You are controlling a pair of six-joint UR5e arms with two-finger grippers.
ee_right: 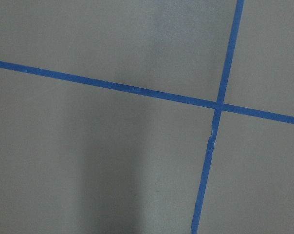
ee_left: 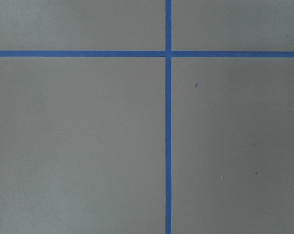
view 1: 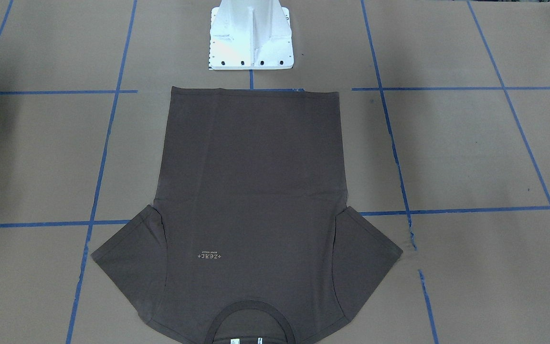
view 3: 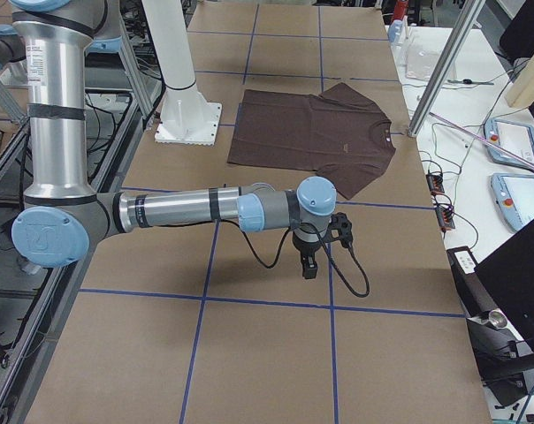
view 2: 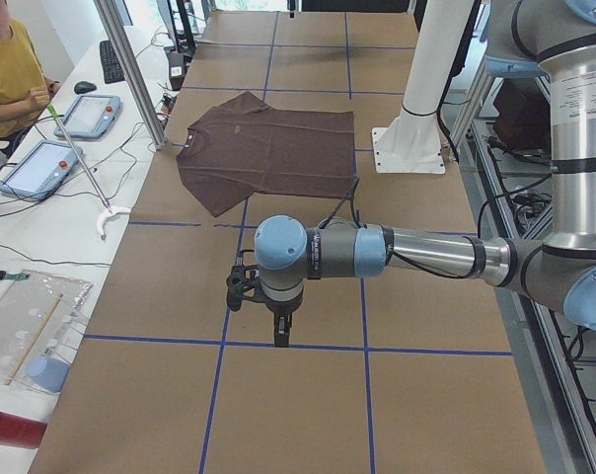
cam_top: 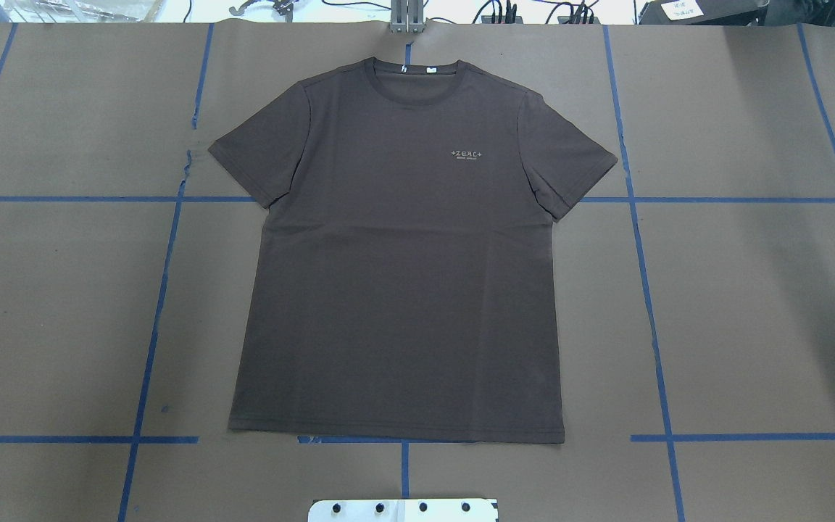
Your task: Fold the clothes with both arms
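T-shirt [cam_top: 396, 254] flat at frame centre; left gripper [view 2: 281, 331] and right gripper [view 3: 308, 265] hang clear of it, open or closed cannot be told. Recommend matched, simultaneous edge grasps.

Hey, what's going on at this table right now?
A dark brown T-shirt lies spread flat, front up, in the middle of the table, with its collar away from the robot's base. Nothing touches it. The left arm hangs over bare table toward one end and the right arm toward the other. The left gripper and right gripper point down; open or shut, I cannot tell. No fold is made yet.
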